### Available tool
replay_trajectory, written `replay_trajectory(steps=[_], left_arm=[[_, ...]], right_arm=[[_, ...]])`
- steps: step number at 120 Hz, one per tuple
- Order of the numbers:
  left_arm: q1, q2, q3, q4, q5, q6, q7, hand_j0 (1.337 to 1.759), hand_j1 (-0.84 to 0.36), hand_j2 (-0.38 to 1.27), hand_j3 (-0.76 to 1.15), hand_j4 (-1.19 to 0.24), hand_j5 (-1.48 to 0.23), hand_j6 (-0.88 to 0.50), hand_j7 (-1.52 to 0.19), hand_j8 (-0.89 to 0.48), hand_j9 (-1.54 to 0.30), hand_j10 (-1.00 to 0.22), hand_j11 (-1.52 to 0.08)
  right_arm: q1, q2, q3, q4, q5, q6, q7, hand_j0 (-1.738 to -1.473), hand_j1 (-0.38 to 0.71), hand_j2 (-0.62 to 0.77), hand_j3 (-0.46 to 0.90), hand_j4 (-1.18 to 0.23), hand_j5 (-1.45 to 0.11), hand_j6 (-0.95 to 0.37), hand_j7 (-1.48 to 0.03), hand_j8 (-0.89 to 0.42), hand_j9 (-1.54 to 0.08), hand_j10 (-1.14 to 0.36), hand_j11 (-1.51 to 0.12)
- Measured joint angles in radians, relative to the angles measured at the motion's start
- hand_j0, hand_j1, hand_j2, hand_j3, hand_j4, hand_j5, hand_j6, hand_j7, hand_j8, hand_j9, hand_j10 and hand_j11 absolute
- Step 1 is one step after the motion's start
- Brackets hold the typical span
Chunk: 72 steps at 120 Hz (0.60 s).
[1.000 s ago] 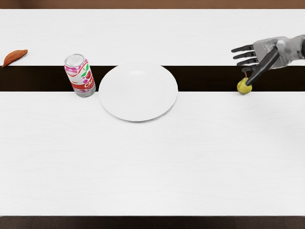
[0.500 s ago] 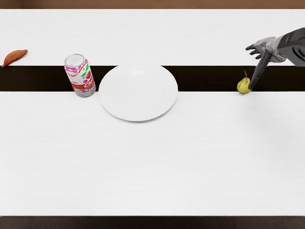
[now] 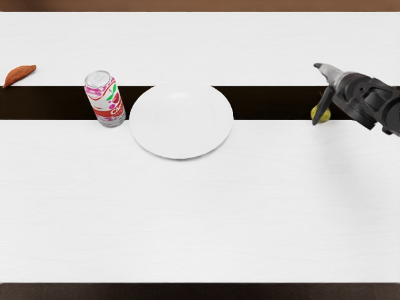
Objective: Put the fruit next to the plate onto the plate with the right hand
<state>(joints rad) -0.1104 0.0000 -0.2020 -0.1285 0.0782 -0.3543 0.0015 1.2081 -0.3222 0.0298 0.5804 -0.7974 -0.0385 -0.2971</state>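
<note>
A small yellow-green pear [image 3: 315,114] stands on the table far right of the white plate [image 3: 181,120], at the edge of the dark strip. My right hand [image 3: 322,92] comes in from the right edge and sits right over the pear. One dark finger reaches up and left above the pear, and the thumb [image 3: 324,110] hangs down across it, hiding part of it. The hand looks open, and nothing shows the pear lifted. The plate has nothing on it. The left arm is out of view.
A red and white soda can [image 3: 105,98] stands just left of the plate. An orange-brown sweet potato [image 3: 19,74] lies at the far left edge. A dark strip [image 3: 269,103] runs across the table behind the plate.
My right hand has turned and dropped down and to the left, from spread above the pear to covering part of it. The pear, plate and can have not moved.
</note>
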Motion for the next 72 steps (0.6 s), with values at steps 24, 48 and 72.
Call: replay_trajectory(steps=[24,48,72], left_arm=[[0.000,0.000,0.000,0.000,0.000,0.000,0.000,1.658,0.32,0.00,0.00,-0.02,-0.03,-0.02,-0.03,-0.02,-0.03,-0.02,-0.03],[-0.003,0.000,0.001,0.001,0.001,0.000,0.000,1.658,0.32,0.00,0.00,-0.02,-0.03,-0.02,-0.03,-0.02,-0.03,-0.02,-0.03],[-0.003,0.000,0.003,0.001,0.001,0.001,0.000,1.658,0.32,0.00,0.00,-0.02,-0.03,-0.02,-0.03,-0.02,-0.03,-0.02,-0.03]], right_arm=[[-0.065,0.007,0.003,0.006,0.022,-0.021,0.227,-1.658,-0.35,0.00,0.00,0.00,0.00,0.00,0.00,0.00,0.00,0.00,0.00],[-0.095,-0.119,0.010,0.107,0.069,-0.046,0.305,-1.658,-0.35,0.00,0.00,0.00,0.00,0.00,0.00,0.00,0.00,0.00,0.00],[-0.127,-0.180,0.004,0.140,0.147,-0.067,0.315,-1.658,-0.35,0.00,0.00,0.00,0.00,0.00,0.00,0.00,0.00,0.00,0.00]])
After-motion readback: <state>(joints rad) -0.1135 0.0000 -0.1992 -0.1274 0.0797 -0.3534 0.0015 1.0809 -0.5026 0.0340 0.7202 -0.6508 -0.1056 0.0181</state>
